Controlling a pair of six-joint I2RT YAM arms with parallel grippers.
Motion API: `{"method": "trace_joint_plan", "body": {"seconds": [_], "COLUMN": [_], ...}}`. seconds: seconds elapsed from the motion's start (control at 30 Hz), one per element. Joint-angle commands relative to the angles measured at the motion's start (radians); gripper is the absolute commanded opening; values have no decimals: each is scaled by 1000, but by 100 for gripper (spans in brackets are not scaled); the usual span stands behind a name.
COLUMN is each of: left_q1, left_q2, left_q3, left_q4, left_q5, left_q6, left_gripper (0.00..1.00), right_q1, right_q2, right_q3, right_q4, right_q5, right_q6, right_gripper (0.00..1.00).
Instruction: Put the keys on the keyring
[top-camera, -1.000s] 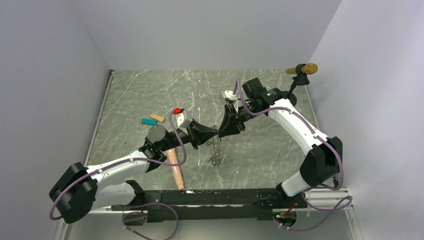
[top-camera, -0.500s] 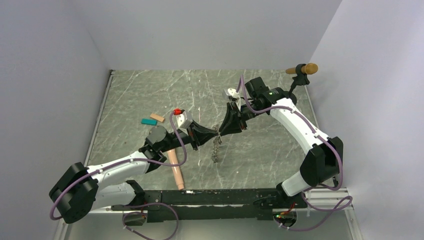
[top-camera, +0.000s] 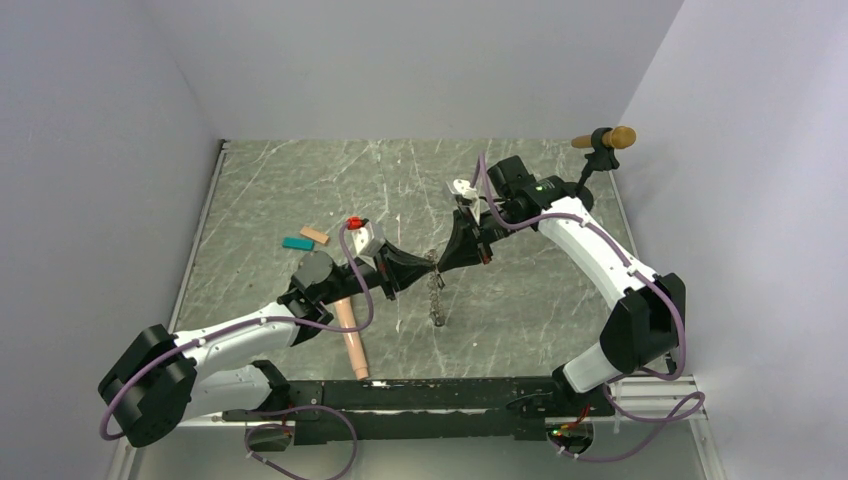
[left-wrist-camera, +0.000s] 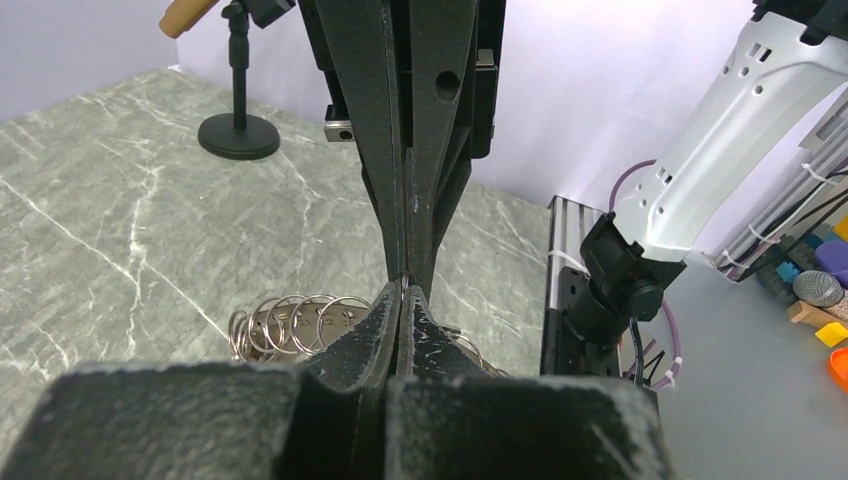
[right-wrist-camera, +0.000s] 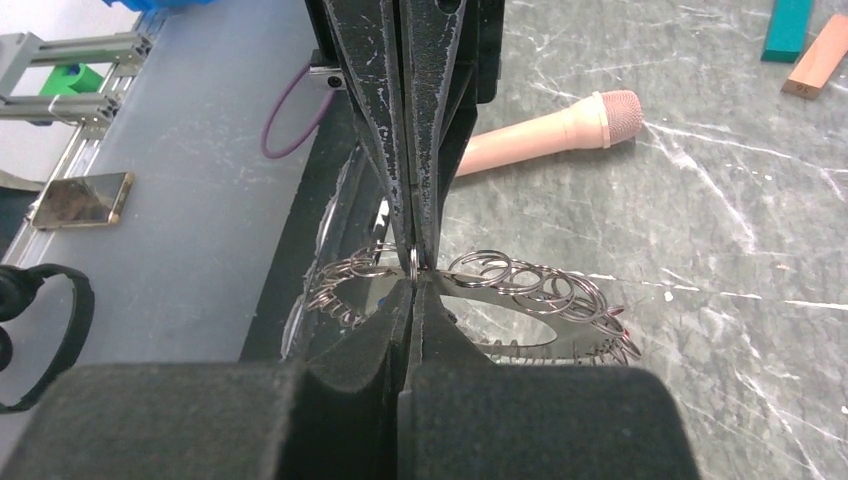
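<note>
The keyring (top-camera: 436, 298) is a flat metal plate with thin metal rings around its edge. It hangs from the point where my two grippers meet tip to tip above the table's middle. My left gripper (top-camera: 432, 265) is shut on one ring, and the rings (left-wrist-camera: 290, 320) loop below its fingertips (left-wrist-camera: 390, 300). My right gripper (top-camera: 442, 263) is shut on the same spot and pinches a ring (right-wrist-camera: 413, 262), with more rings (right-wrist-camera: 530, 285) spread to its right. The keys' coloured heads do not show clearly in any view.
A peach cylinder (top-camera: 351, 340) lies near the left arm; it also shows in the right wrist view (right-wrist-camera: 550, 125). Teal (top-camera: 297, 243) and tan (top-camera: 314, 236) blocks lie at left. A small stand (top-camera: 598, 145) with a tan top is at the back right.
The keyring's lower end, broader in the top view a second ago, now shows as one narrow hanging strip. The point where the grippers meet has stayed in place.
</note>
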Motion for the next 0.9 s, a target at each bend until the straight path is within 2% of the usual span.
{"method": "trace_joint_plan", "body": {"seconds": [0.0,0.07,0.1,0.17,0.23,0.33,0.43,0.53,0.73,0.87], "left_q1": [9,9,9,9,9,2,-12,-28,-40,-45], "left_q2": [-42,-74,-92,-119,-129,-113,-70,-36,37,61], "left_q3": [12,43,65,140,206,283,345,370,412,415], "left_q4": [14,-153,-243,-441,-619,-788,-867,-866,-835,-794], "left_q5": [47,73,83,92,88,77,62,57,80,89], "left_q6": [33,102,149,254,343,472,529,537,505,475], "left_gripper": [14,40,48,57,59,61,60,57,42,38], "right_q1": [6,11,14,25,37,48,49,51,53,53], "right_q2": [-14,-6,-6,-3,-1,1,9,11,16,14], "right_q3": [38,69,80,99,108,110,112,111,107,108], "right_q4": [-69,-133,-153,-170,-176,-174,-174,-171,-171,-172], "right_q5": [21,70,100,154,201,240,243,240,234,230], "right_q6": [-83,-150,-171,-178,-175,-169,-167,-164,-164,-167], "right_gripper": [0,0,0,0,0,0,0,0,0,0]}}
